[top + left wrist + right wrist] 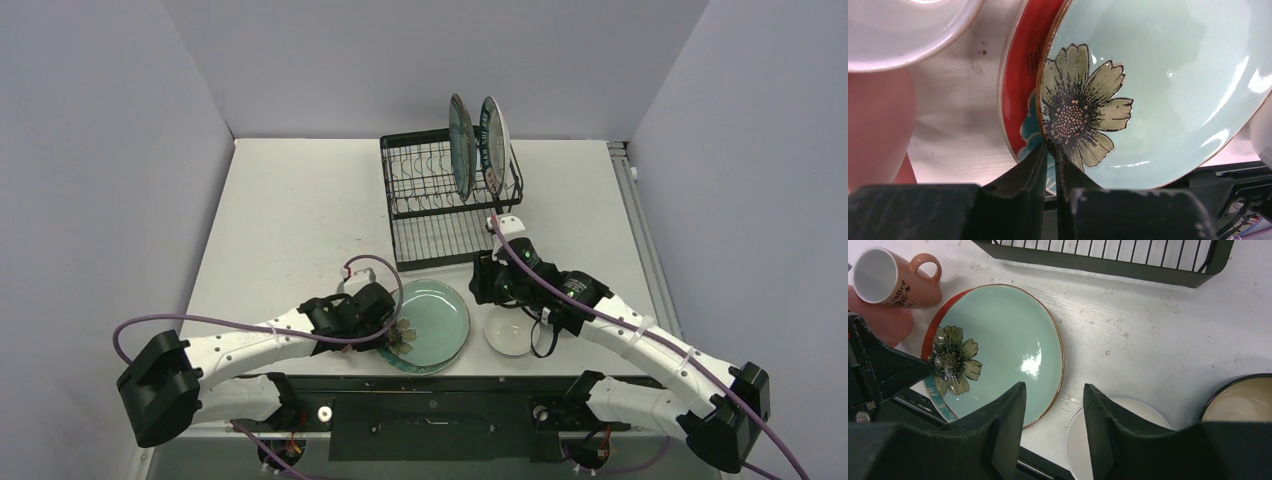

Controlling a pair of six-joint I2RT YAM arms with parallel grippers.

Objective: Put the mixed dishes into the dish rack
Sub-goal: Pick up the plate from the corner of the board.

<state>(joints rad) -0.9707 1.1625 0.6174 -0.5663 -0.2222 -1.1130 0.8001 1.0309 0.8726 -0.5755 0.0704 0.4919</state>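
A pale teal plate [432, 318] with a painted flower lies on top of a red plate [1023, 75] near the table's front edge. My left gripper [1054, 150] is shut on the teal plate's rim [1148, 75] right at the flower. My right gripper [1054, 387] hangs open above the table, between the teal plate [1003, 345] and a white bowl [1075, 437], holding nothing. The black wire dish rack [440, 215] stands behind, with a teal plate [460, 145] and a lettered white plate [494, 140] upright in its slots.
A pink mug [895, 280] stands upright left of the stacked plates, with another pink mug [880, 320] beside it. A dark bowl [1243, 400] sits right of the white bowl [508, 335]. The rack's lower tray edge [1108, 262] is close ahead.
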